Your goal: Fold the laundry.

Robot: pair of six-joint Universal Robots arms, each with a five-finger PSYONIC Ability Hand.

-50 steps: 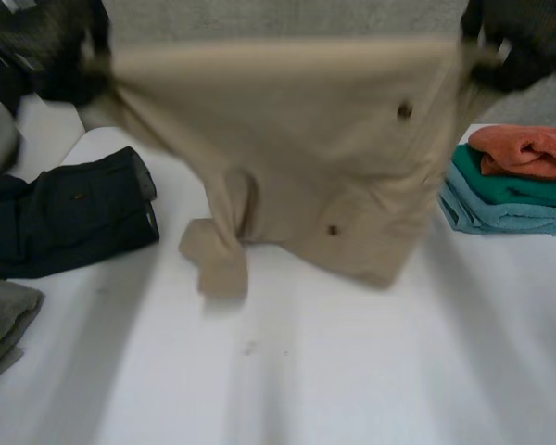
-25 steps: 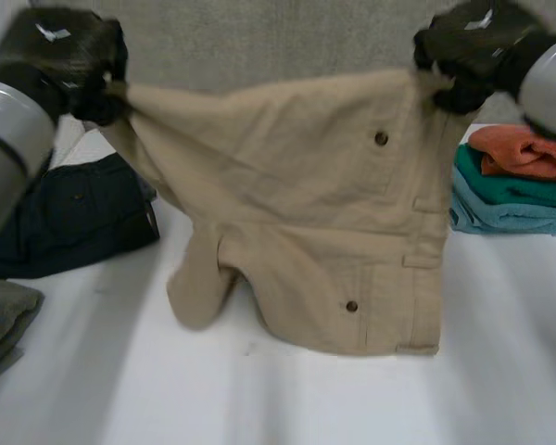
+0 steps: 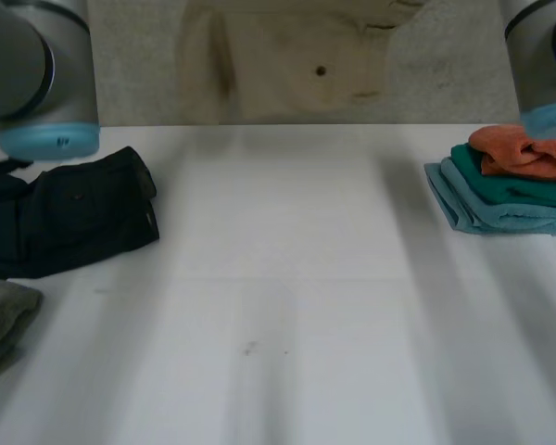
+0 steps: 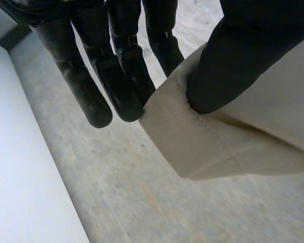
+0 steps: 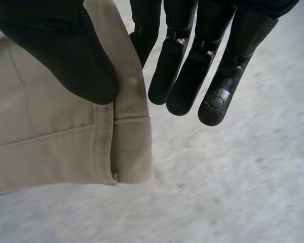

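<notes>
1. Beige shorts (image 3: 296, 56) hang at the top centre of the head view, in the air above and beyond the far edge of the white table (image 3: 287, 306). One button shows, and their upper part is cut off by the frame's top edge. The left arm (image 3: 37, 74) fills the upper left and the right arm (image 3: 547, 65) the upper right. A folded black garment (image 3: 74, 213) lies at middle left, a grey cloth (image 3: 5, 324) at lower left, and a stack of folded cloths (image 3: 510, 185) in orange, green and blue at middle right. My reading is that the garment is being held up spread before folding. The next move calls for lowering it flat onto the bare middle of the table without losing either pinch.

2. In the left wrist view, the left hand (image 4: 116, 76) pinches a stitched corner of the shorts (image 4: 233, 142) between its thumb and straight fingers, over grey floor. Whether this is a waist or a leg corner is hard to tell.

3. In the right wrist view, the right hand (image 5: 192, 66) likewise pinches a hemmed corner of the shorts (image 5: 55, 142), with the thumb pressed on the cloth and the fingers straight behind and beside it. The rest of the garment is cut off.
</notes>
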